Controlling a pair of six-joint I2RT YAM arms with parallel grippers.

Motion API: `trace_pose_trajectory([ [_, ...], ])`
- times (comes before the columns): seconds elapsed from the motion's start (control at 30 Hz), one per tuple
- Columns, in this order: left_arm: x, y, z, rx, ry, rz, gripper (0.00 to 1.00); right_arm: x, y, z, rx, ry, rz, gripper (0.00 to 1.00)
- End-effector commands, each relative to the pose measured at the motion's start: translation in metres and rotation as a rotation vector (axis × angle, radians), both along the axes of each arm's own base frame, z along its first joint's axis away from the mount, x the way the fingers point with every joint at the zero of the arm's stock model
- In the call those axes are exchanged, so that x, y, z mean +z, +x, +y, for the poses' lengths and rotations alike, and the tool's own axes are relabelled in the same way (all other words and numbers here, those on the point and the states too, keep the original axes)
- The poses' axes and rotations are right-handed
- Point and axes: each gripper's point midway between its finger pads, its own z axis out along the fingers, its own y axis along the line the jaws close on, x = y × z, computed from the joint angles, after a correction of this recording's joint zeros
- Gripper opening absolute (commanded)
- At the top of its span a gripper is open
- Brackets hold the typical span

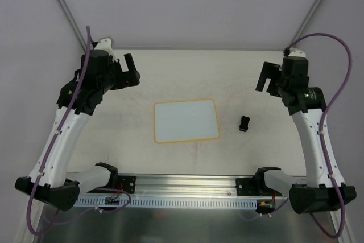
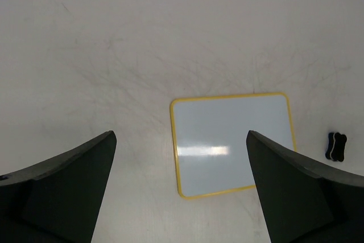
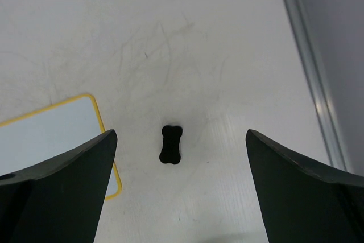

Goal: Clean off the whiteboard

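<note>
My left claw [image 1: 132, 71] is wide open and holds nothing; my right claw [image 1: 265, 78] is wide open and empty too; the whiteboard [image 1: 186, 120] lies flat and clean mid-table [image 1: 187, 72]; a little black bone-shaped block [image 1: 244, 123] sits near its right side.

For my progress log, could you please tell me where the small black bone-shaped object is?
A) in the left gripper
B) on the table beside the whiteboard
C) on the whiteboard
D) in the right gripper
B: the black object lies on the table, apart from the whiteboard and its rim.
</note>
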Motion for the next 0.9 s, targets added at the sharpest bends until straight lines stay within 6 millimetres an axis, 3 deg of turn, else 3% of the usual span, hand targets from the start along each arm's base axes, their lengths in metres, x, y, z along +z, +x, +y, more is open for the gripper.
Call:
trace_pose_trajectory([
  [0.0,0.058,-0.017,0.044,0.125,0.106,-0.184,0.99,0.082,-0.028,-0.027,-0.043,-0.108,-0.216,0.99],
  [0.17,0.128,-0.053,0.079,0.236,0.125,-0.394,0.99,0.149,-0.061,-0.044,-0.079,-0.177,-0.425,0.99],
  [0.33,0.172,-0.081,0.101,0.296,0.137,-0.522,0.99,0.183,-0.091,-0.052,-0.091,-0.216,-0.578,0.99],
  [0.5,0.185,-0.092,0.106,0.311,0.124,-0.563,0.99,0.203,-0.116,-0.059,-0.118,-0.229,-0.699,0.99],
  [0.87,0.204,-0.109,0.106,0.294,0.076,-0.631,0.99,0.207,-0.116,-0.058,-0.108,-0.236,-0.713,0.99],
])
